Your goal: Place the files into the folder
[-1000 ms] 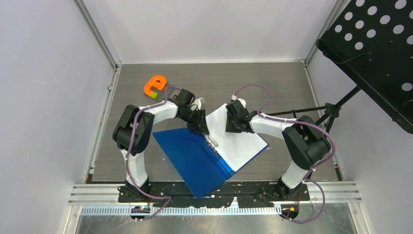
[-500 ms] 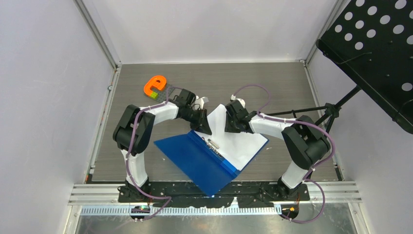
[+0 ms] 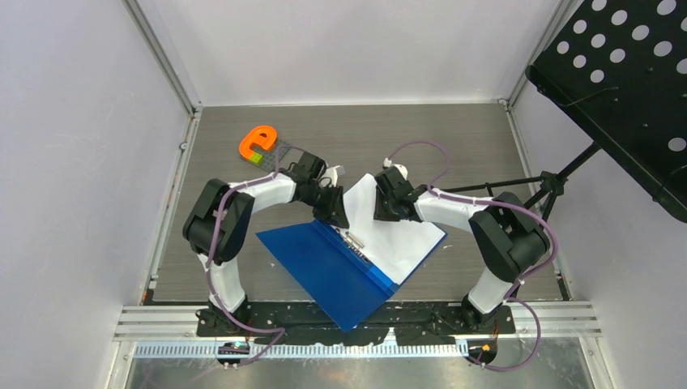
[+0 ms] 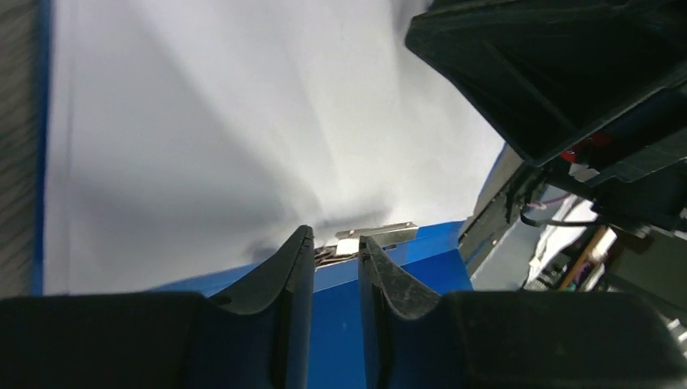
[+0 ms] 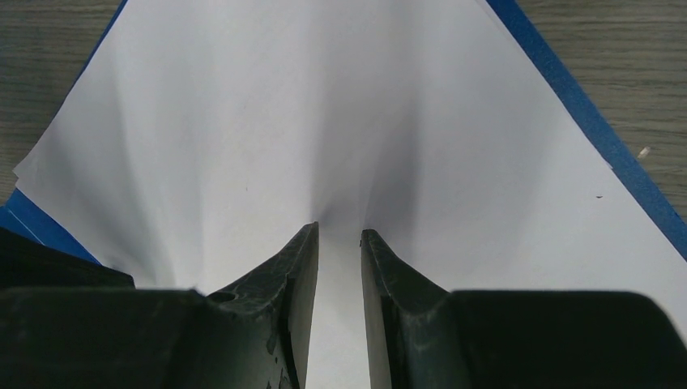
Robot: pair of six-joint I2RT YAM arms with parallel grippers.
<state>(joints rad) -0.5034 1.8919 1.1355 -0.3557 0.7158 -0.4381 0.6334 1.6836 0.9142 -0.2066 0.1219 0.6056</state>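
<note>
Thin white paper sheets (image 3: 398,237) lying on the open, glossy bright-blue plastic folder (image 3: 322,263), right inner leaf.
Limp paper lies flat under the right gripper's parted jaws, likely steadying it. The left gripper (image 4: 335,240) straddles the spine's metal clip (image 4: 381,233), jaws nearly together; whether it grips, I cannot tell.

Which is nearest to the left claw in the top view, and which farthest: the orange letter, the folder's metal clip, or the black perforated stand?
1. Metal clip: right at the left claw, on the folder spine.
2. Orange letter: behind the claw, to the left.
3. Black perforated stand: far right corner.
</note>
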